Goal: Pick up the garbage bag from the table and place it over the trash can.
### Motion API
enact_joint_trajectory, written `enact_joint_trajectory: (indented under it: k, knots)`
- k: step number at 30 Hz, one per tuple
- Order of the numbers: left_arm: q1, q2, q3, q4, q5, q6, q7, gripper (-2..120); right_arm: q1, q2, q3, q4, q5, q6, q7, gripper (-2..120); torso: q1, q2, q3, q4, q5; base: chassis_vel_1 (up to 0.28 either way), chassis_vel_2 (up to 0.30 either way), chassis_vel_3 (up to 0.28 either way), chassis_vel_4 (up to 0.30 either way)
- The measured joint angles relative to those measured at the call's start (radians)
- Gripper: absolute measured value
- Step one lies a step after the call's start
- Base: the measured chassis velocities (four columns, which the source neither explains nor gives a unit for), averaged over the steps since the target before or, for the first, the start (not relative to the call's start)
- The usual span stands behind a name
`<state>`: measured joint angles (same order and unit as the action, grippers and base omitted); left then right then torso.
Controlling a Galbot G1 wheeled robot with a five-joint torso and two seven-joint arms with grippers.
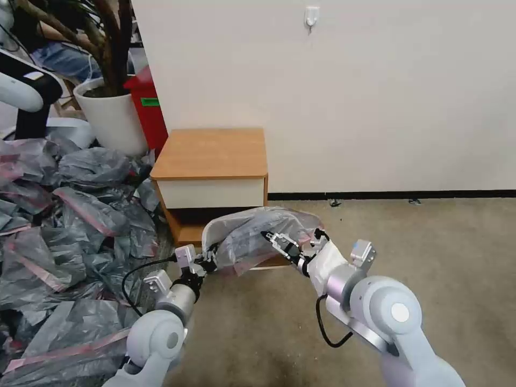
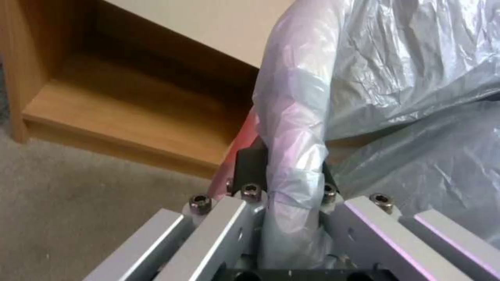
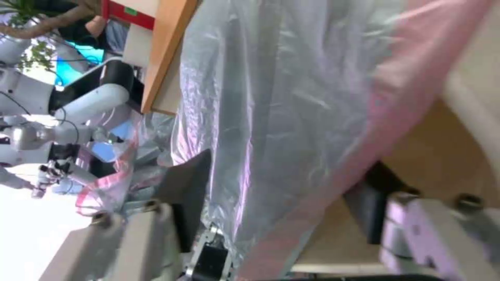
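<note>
carpeted floor runs under the wooden nightstand by the wall. left gripper is clamped on the garbage bag and right gripper, still open, is closing on it, the bag stretched over the cream trash can just before the nightstand. thin film may tear, or slip off the rim, if pulled unevenly.

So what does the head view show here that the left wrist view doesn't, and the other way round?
Head view alone: the tabletop, the heap of grey-and-pink bags, the white plant pot, the red box and the right pincer at the garbage bag. Left wrist view alone: the left pincer shut on a bag fold, seen close. Both: the bag draped over the trash can and the table's open shelf.
</note>
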<state>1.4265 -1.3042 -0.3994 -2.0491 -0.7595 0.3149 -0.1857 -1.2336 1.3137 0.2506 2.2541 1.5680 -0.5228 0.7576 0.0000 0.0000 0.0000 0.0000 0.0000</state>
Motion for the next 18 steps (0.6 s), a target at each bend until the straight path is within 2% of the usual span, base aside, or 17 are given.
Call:
enact_joint_trajectory:
  k: [1,4,5,13,14,16,18]
  knots:
    - [0.0,0.0,0.0,0.0,0.0,0.0,0.0,3,0.0,0.0,0.0,0.0,0.0,0.0,0.0,58,0.0,0.0,0.0,0.0,0.0,0.0,0.0,0.0,0.0]
    - [0.008,-0.001,-0.001,-0.004,0.0,0.0,0.0,3,-0.012,0.002,-0.002,0.003,-0.021,0.01,-0.027,43,0.0,0.0,0.0,0.0,0.0,0.0,0.0,0.0,0.0]
    - [0.008,-0.001,-0.001,-0.004,0.0,0.0,0.0,3,-0.012,0.002,-0.002,0.003,-0.021,0.01,-0.027,43,0.0,0.0,0.0,0.0,0.0,0.0,0.0,0.0,0.0]
    - [0.021,-0.006,-0.003,-0.015,0.001,0.0,-0.002,3,-0.039,0.008,-0.014,0.006,-0.071,0.036,-0.092,10,0.0,0.0,0.0,0.0,0.0,0.0,0.0,0.0,0.0]
    - [0.021,-0.006,-0.003,-0.015,0.001,0.0,-0.002,3,-0.039,0.008,-0.014,0.006,-0.071,0.036,-0.092,10,0.0,0.0,0.0,0.0,0.0,0.0,0.0,0.0,0.0]
    - [0.025,-0.009,-0.003,-0.018,0.0,0.0,-0.002,3,-0.045,0.008,-0.022,0.006,-0.097,0.05,-0.117,0,0.0,0.0,0.0,0.0,0.0,0.0,0.0,0.0,0.0]
    - [0.027,-0.01,-0.004,-0.019,0.0,0.0,-0.002,3,-0.048,0.008,-0.026,0.006,-0.11,0.057,-0.13,0,0.0,0.0,0.0,0.0,0.0,0.0,0.0,0.0,0.0]
